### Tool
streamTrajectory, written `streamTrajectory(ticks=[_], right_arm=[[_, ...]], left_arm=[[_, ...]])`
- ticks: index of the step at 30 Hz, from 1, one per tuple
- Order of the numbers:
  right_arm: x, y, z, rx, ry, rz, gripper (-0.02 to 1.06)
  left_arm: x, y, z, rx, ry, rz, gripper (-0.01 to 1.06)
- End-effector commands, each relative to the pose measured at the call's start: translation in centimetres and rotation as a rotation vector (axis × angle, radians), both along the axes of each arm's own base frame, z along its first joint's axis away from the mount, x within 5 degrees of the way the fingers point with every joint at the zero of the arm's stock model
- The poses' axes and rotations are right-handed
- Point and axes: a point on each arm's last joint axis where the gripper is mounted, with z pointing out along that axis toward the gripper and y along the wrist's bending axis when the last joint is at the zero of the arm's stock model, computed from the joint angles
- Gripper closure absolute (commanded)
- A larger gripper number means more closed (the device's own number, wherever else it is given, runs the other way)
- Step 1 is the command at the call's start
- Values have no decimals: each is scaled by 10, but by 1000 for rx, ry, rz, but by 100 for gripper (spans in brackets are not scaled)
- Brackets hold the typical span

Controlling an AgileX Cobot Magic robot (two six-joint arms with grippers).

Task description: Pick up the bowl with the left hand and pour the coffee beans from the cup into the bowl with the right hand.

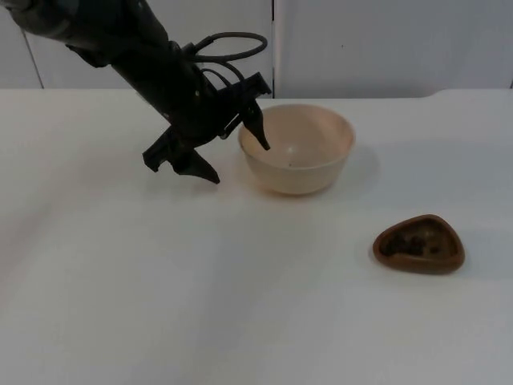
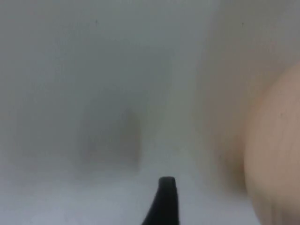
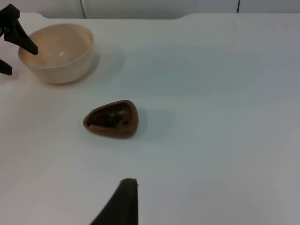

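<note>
White table [image 1: 120,305], grey partition wall [image 1: 385,40] behind. Nearest me, the brown cup [image 1: 418,244] holds dark coffee beans [image 1: 413,243]; I judge it small, stiff, light, best pinched across its rim. My right gripper [image 3: 123,206] waits well short of it, fingers' state I cannot tell. Farther back, the cream bowl [image 1: 298,148] sits upright: rigid, smooth, likely slippery. My left gripper [image 1: 236,152] stands wide open, one finger over the bowl's rim, the other outside.

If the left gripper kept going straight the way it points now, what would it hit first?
Probably the bowl's rim: the left gripper is open, one finger already over the bowl, the other outside it above the table. Depth is hard to judge.
</note>
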Motion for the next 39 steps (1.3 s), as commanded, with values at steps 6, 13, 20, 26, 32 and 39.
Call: streamTrajectory(ticks=[6,13,20,26,32,39], right_arm=[[0,-1,-1,-15,-6,-14,-1],[0,-1,-1,-15,-6,-14,-1],[0,-1,-1,-15,-6,-14,-1],[0,-1,-1,-15,-6,-14,-1],[0,-1,-1,-15,-6,-14,-1],[0,-1,-1,-15,-6,-14,-1]], left_arm=[[2,-3,2,-20,-13,22,78],[2,-4,3,-33,-6,29,105],[0,-4,13,-42,-6,16,105],[-4,-1,44,-4,-60,-35,105],[-15,7,63,109,-42,-128,105],[-26,20,77,253,7,-207,105]])
